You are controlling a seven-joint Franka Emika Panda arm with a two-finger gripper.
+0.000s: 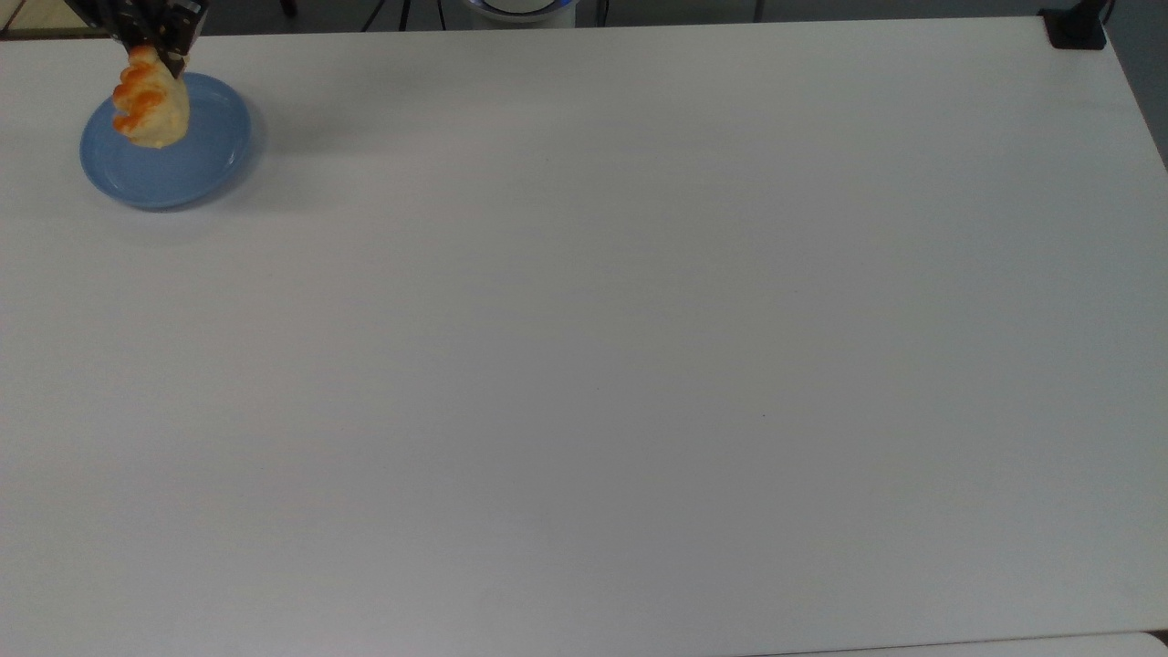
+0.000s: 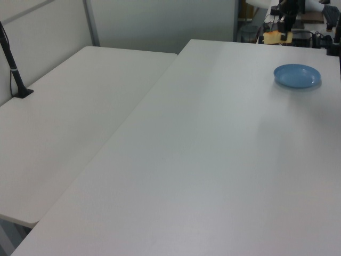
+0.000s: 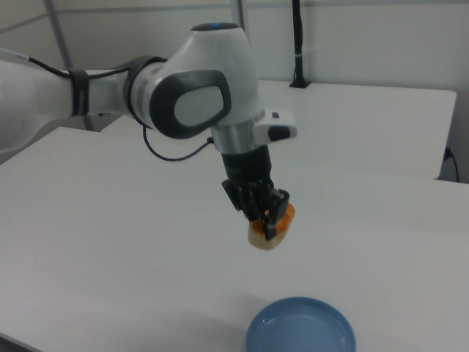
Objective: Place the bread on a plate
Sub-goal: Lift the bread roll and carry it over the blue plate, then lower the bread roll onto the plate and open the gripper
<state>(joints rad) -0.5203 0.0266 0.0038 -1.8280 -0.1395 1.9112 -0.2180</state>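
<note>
The bread (image 1: 151, 105), a pale bun with orange stripes, hangs in the air from my gripper (image 1: 153, 50), which is shut on its upper end. In the top view it overlaps the upper left of the light-blue plate (image 1: 196, 155). The right view shows the bread (image 3: 271, 227) held well above the table, farther back than the plate (image 3: 300, 326), with the gripper (image 3: 265, 213) pointing down. In the left view the bread (image 2: 274, 37) hangs high beyond the plate (image 2: 297, 76).
A large white table (image 1: 639, 365) spreads to the top view's right of the plate. A black post base (image 1: 1077, 27) stands at its far right corner. A second white table (image 2: 64, 122) adjoins on the left view's left, with a black post (image 2: 13, 69).
</note>
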